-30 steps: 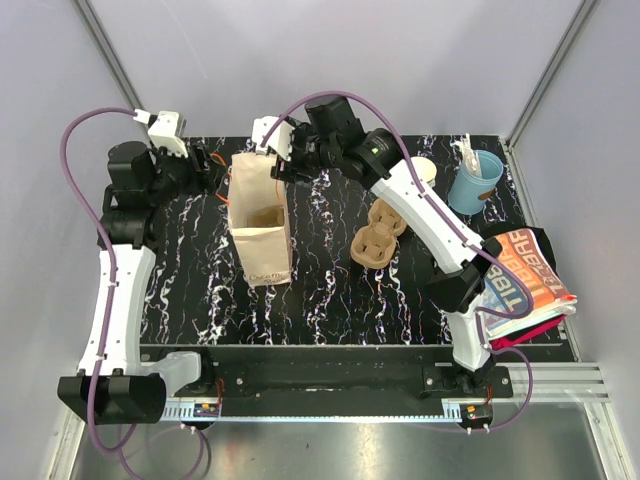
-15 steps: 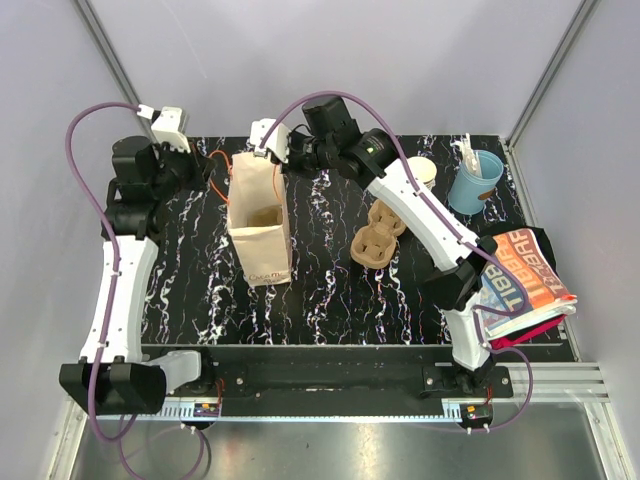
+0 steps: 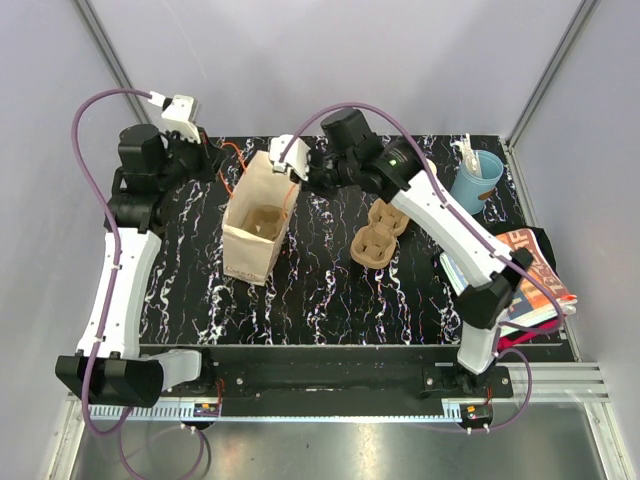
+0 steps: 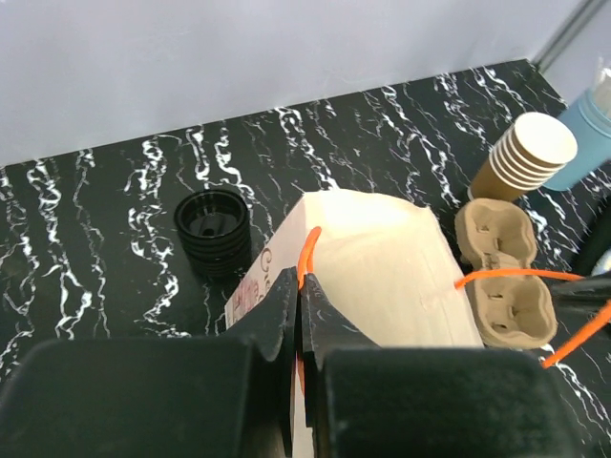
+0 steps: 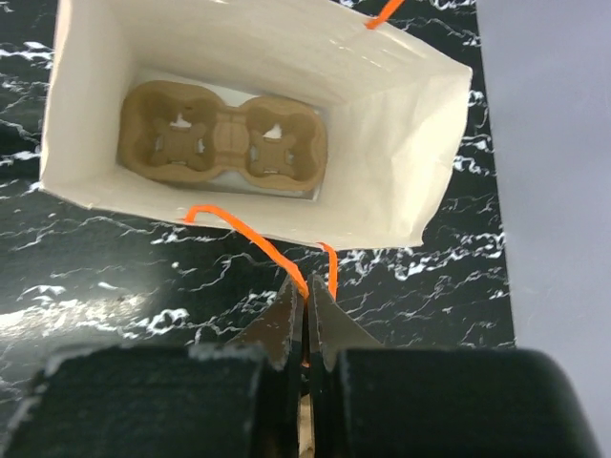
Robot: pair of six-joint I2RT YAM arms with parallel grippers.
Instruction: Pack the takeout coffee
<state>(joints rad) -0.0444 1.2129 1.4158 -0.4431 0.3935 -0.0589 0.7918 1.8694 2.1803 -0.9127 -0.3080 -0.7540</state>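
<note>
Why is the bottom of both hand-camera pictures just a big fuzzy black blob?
Left wrist view: the blob is the left gripper itself, too close to the lens to be sharp, while the paper bag beyond looks clearer. Right wrist view: it is the same with the right gripper, and the bag's pale inside looks bright. Top external view: evenly lit and sharp all over.

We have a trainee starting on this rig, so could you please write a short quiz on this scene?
1. True or false: the left gripper and the right gripper are each shut on an orange handle of the bag.
2. What lies in the bag? A) a carrier B) a filled cup C) nothing
3. Fill in: the black lids stand ___ the bag.
Key: 1 true; 2 A; 3 outside.
</note>
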